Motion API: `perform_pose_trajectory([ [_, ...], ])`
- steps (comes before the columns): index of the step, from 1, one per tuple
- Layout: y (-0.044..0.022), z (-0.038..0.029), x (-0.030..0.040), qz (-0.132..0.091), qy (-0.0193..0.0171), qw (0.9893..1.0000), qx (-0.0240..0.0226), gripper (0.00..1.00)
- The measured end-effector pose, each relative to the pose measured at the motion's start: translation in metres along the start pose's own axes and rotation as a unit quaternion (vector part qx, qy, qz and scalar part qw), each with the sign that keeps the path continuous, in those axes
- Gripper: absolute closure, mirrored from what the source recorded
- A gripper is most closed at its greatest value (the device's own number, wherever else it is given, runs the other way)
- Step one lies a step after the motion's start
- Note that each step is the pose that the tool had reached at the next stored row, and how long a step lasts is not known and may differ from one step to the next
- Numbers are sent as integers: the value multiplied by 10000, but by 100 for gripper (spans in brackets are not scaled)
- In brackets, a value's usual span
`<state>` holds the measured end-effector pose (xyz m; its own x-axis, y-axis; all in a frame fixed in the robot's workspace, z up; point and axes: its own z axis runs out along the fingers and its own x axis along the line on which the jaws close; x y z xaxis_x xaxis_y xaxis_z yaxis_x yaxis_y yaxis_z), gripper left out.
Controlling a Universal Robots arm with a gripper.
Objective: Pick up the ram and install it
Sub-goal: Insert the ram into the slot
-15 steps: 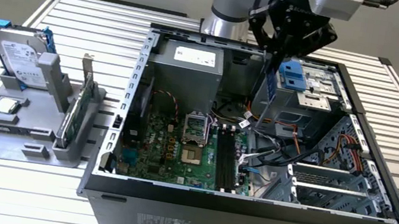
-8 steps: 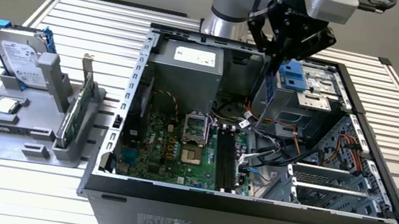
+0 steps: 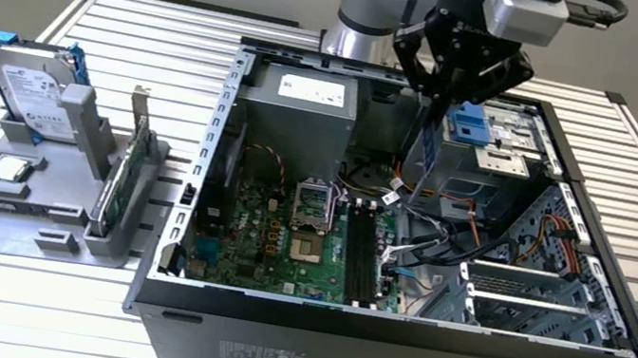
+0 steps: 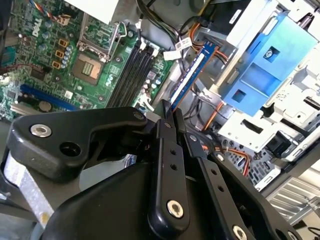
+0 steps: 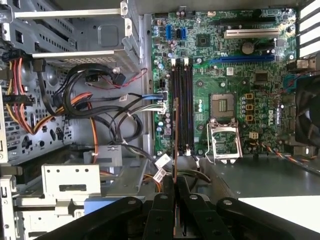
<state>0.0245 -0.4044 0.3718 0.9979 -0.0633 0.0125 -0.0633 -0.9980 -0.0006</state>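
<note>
The slatted tabletop (image 3: 124, 33) is carrying an open case (image 3: 397, 336) and, at the exterior view's left, a grey holder (image 3: 31, 220) that is propping up a drive (image 3: 32, 90) and a green card (image 3: 120, 176). Inside the case the motherboard (image 3: 271, 239) is lying face up, its black slots (image 3: 360, 258) running side by side. I am hanging my pincer (image 3: 442, 93) over the case, near a blue bracket (image 3: 469, 124). My pincer is clamping tight on the top end of the ram (image 3: 426, 148), which is hanging upright, straight down from my fingertips, above the cables and clear of the board. In the first wrist view the ram (image 5: 175, 145) is showing edge-on, running just beside the slots (image 5: 182, 105).
</note>
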Motion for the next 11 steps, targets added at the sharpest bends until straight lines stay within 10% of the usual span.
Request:
perform_pose_trajectory([
  [11,3,123,-1,-28,4,10000,-69,100],
])
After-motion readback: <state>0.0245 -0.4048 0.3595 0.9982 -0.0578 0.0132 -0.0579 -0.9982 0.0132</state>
